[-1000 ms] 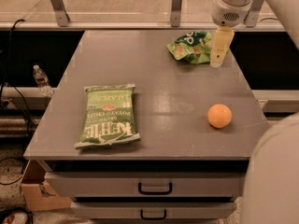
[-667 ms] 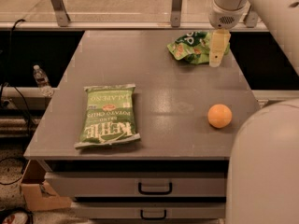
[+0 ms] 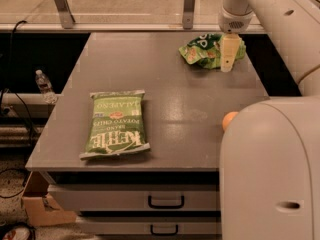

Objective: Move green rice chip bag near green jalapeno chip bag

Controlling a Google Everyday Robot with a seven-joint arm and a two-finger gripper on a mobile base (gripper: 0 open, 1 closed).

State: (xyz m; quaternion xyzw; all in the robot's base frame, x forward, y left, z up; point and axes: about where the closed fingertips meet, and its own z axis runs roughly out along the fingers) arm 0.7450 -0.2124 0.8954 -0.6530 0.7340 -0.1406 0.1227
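The green rice chip bag is small and wrinkly and lies at the far right of the grey tabletop. The green jalapeno chip bag is large and flat with white "Kettle" lettering, lying at the front left. My gripper hangs down from the arm over the right part of the rice chip bag, its pale finger in front of the bag.
An orange ball sits at the table's right side, partly hidden by my arm's large white body. Drawers with dark handles are below the tabletop. A water bottle stands left of the table, and a railing runs behind it.
My arm's body has swung further into view at the lower right and now covers most of the orange ball. The gripper has stayed over the rice chip bag.
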